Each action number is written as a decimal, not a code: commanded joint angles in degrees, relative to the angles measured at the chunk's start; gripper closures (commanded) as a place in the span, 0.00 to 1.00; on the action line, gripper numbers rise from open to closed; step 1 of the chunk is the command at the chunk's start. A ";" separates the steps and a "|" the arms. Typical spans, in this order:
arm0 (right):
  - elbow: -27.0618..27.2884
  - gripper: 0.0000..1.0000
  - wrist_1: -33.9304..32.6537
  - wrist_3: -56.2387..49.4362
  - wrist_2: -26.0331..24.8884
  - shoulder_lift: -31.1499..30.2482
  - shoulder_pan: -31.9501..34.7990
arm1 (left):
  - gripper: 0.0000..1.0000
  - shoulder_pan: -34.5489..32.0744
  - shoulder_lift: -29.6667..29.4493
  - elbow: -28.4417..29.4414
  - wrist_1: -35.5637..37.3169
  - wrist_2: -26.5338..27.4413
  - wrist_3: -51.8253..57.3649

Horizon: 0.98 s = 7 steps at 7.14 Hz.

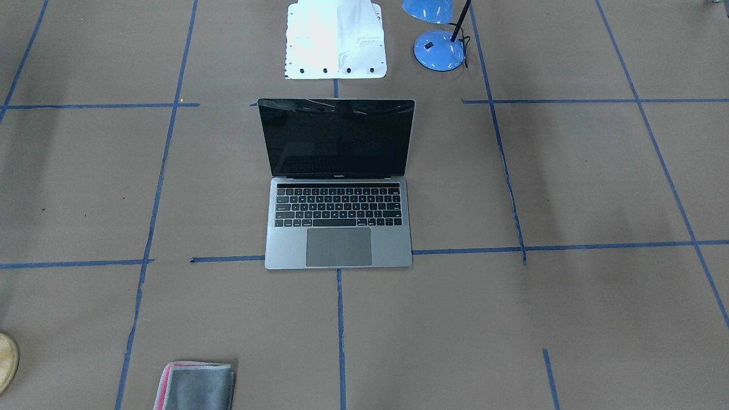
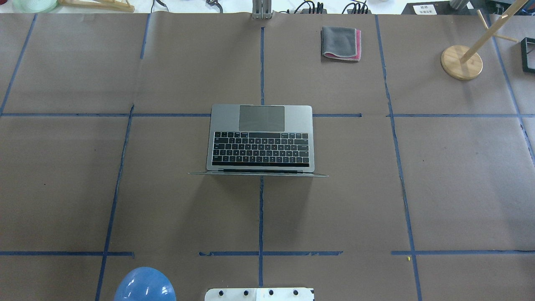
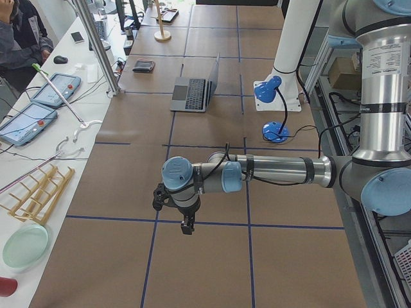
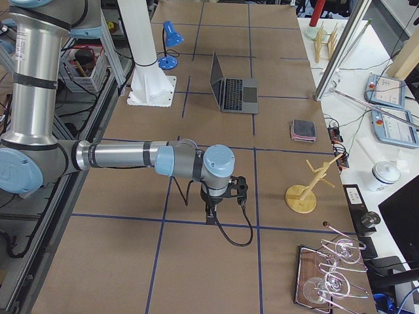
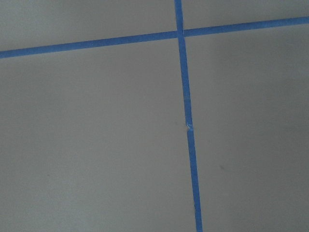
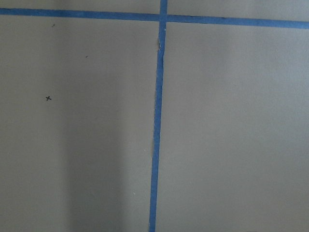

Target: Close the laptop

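The laptop (image 1: 338, 222) stands open in the middle of the table, its black screen (image 1: 336, 138) upright and facing away from the robot's base. It also shows in the overhead view (image 2: 261, 142), the left view (image 3: 196, 90) and the right view (image 4: 234, 88). My left gripper (image 3: 186, 228) hangs over bare table far from the laptop, seen only in the left view. My right gripper (image 4: 211, 216) hangs over bare table far from the laptop, seen only in the right view. I cannot tell whether either is open or shut. Both wrist views show only brown paper and blue tape.
A folded grey cloth with a pink edge (image 2: 341, 43) lies beyond the laptop. A blue desk lamp (image 1: 439, 50) and the white robot base (image 1: 336, 40) stand on the robot's side. A wooden stand (image 2: 461, 62) is at the far right.
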 commanded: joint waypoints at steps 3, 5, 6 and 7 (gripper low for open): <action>0.62 0.00 4.57 0.36 0.08 0.53 -0.09 | 0.00 1.22 0.00 -1.48 -0.91 0.43 -0.17; 0.88 0.00 9.61 2.03 2.87 0.44 -0.26 | 0.00 1.58 -1.05 -7.87 -0.99 0.09 -0.44; 1.05 0.00 12.15 4.21 4.80 0.44 -1.13 | 0.00 1.58 -3.23 -8.26 -3.17 0.26 -0.70; 1.14 0.00 17.22 10.59 7.17 0.27 -3.93 | 0.00 1.67 -3.43 -8.35 -3.71 0.00 -0.61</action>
